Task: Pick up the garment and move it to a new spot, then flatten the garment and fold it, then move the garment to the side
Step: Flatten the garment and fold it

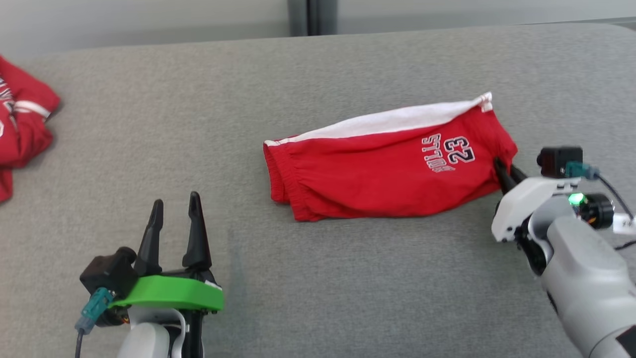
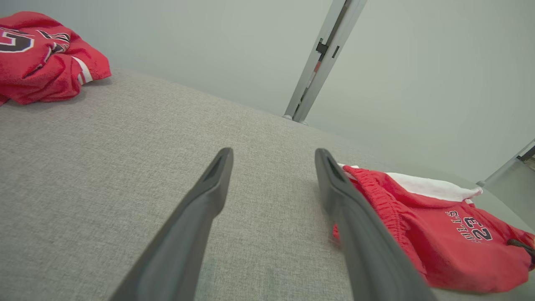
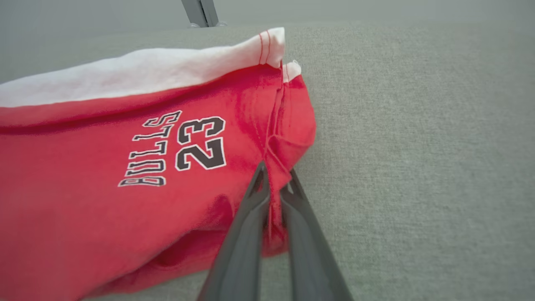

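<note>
Grey woven fabric covered the surface (image 1: 348,278) that carried everything, and it ran up to a pale wall (image 1: 149,20) at the far edge. The shorts (image 1: 377,174) were the biggest thing on it. They were red with a white band along their far side, and they lay flat and doubled over, right of the middle and closer to the right edge than to the left. Their gathered waistband pointed toward the left edge and their leg end toward the right edge.

A second red garment (image 1: 20,124) lay crumpled at the left edge, toward the far left corner and well apart from the shorts. Past the far edge we saw a grey metal post (image 1: 313,17) standing against the wall.

The right gripper (image 1: 507,174) reached in from the right edge on its pale arm. In the right wrist view its two dark fingers were pressed together on a fold of red cloth at the leg end of the shorts, beside the side seam, so we read it as clamped on the shorts. We could not tell whether that pinched bit was lifted.

The left gripper (image 1: 176,209) was close to the near edge, left of the middle. Its fingers were apart with nothing between them, clear of the shorts. Smallest was a black-and-white print (image 1: 449,154) reading BULLS 23, on the red cloth near the leg end.
</note>
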{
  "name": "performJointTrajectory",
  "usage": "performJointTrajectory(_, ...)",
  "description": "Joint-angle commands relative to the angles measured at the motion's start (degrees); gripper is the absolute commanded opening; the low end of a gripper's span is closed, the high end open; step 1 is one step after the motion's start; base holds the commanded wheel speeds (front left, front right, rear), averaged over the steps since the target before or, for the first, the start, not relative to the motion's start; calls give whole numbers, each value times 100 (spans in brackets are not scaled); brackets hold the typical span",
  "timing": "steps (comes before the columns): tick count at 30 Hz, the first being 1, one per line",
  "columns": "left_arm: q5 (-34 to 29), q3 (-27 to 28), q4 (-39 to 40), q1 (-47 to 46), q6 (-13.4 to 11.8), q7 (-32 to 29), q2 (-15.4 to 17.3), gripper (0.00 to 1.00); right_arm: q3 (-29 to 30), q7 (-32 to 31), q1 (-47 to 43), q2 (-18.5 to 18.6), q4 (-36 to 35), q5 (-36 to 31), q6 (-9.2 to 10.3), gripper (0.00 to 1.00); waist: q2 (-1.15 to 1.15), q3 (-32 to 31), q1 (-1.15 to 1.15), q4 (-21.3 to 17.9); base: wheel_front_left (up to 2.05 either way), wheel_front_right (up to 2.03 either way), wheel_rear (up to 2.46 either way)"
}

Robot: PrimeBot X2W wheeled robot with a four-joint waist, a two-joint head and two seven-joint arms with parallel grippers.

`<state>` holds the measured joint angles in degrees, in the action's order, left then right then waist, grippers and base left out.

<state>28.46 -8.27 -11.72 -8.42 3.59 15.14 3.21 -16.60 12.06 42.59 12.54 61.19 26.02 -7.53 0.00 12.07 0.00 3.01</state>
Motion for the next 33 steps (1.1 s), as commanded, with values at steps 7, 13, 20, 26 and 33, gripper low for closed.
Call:
performJointTrajectory(7,-89,-100,-62,296,2,0,-7,100,649,280,-750,-339,-227,-153,7,0,0,-396,0,-514,0,0,0)
performJointTrajectory(13,-209,-165,-95,357,-5,0,-16,100,1139,309,-925,-448,-569,-647,7,0,0,-427,0,-432,0,0,0)
performJointTrajectory(20,-422,-98,-118,305,-19,0,-12,100,1434,66,-684,-596,-1026,-1182,7,0,0,-438,0,-133,0,0,0)
performJointTrajectory(26,-544,79,-135,389,-31,0,-11,100,1175,-293,-355,-872,-1676,-1474,7,0,0,-453,0,167,0,0,0)
performJointTrajectory(33,-512,168,-138,429,32,0,-21,100,-150,-831,-330,-958,-2321,-942,7,0,0,-431,0,564,0,0,0)
